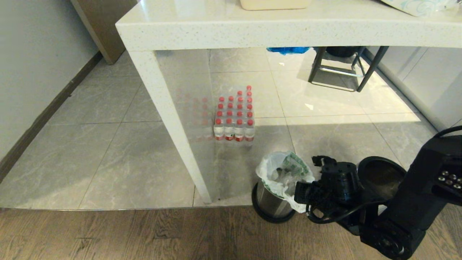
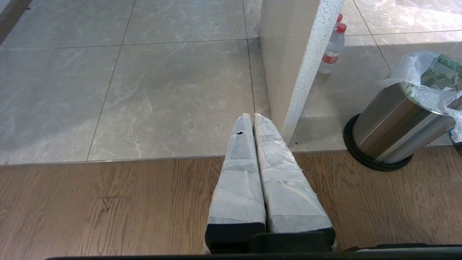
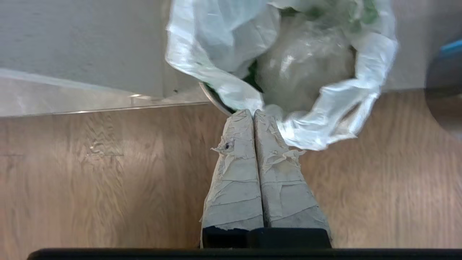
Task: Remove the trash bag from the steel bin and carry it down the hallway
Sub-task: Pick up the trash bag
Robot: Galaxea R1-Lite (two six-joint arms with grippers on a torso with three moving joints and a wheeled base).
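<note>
Right gripper (image 3: 253, 112) jaws pressed together, tips at trash bag (image 3: 317, 122) edge; wood floor (image 3: 90, 173) beneath.

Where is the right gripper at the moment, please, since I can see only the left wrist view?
Observer: The right gripper is shut, with its tips at the near edge of the trash bag, above the steel bin.
Operator: Is anything inside the bag?
Observer: Yes, a crumpled wad of clear plastic lies in it.
Operator: I see only a bottle or two past the table leg. Are there more?
Observer: Yes, a whole wrapped pack of red-capped bottles stands under the table.
</note>
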